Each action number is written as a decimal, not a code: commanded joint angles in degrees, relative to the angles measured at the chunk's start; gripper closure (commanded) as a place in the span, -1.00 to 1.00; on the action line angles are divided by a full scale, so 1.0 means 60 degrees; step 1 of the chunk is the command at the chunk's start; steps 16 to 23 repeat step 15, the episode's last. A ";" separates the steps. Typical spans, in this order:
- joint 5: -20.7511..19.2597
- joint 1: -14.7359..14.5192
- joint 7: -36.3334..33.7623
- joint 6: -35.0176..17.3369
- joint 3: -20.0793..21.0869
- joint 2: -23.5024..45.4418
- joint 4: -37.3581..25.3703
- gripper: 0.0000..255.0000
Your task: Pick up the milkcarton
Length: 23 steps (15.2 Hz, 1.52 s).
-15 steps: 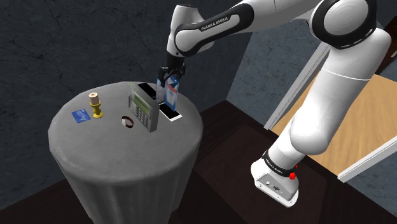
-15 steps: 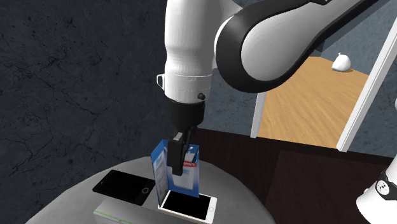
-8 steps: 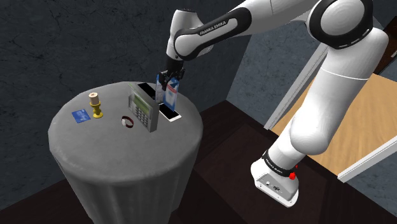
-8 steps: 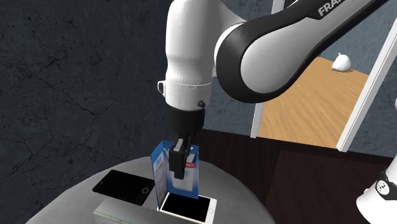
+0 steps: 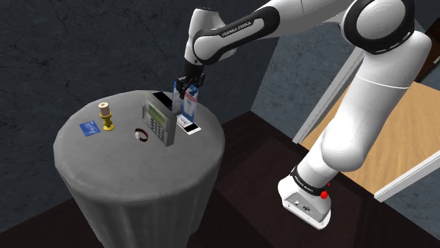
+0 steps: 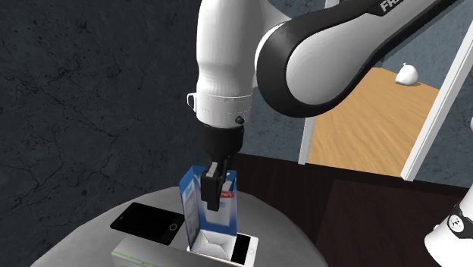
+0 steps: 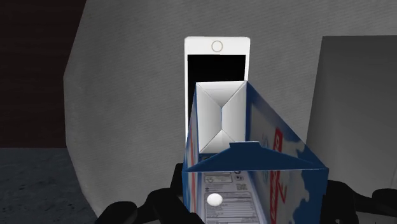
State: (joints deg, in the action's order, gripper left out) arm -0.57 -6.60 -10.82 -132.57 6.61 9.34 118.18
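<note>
The milk carton is blue and white with a red mark and a folded top. My black gripper comes down from above and is shut on its upper part. In the second exterior view the carton hangs upright from the gripper, its white bottom showing just above the white phone. In the wrist view the carton lies clasped in the gripper, whose fingers flank its top, with the white phone beyond its base.
The round grey table also carries a black phone, a grey keypad device, a dark ring, a gold spool stand and a blue card. Dark floor lies past the table's edge.
The fingers have shut on the carton's top. The carton has then risen a little off the table, still upright, so that its bottom shows over the white phone.
</note>
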 commanded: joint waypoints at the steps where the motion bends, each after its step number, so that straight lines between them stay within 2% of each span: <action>1: 0.0019 0.0002 0.0008 0.0203 0.0006 -0.0135 -0.0077 1.00; 13: 0.0112 0.0020 0.0060 0.1641 0.0016 -0.0766 -0.0888 1.00; 23: 0.0113 0.0020 0.0061 0.1659 0.0016 -0.0773 -0.0899 1.00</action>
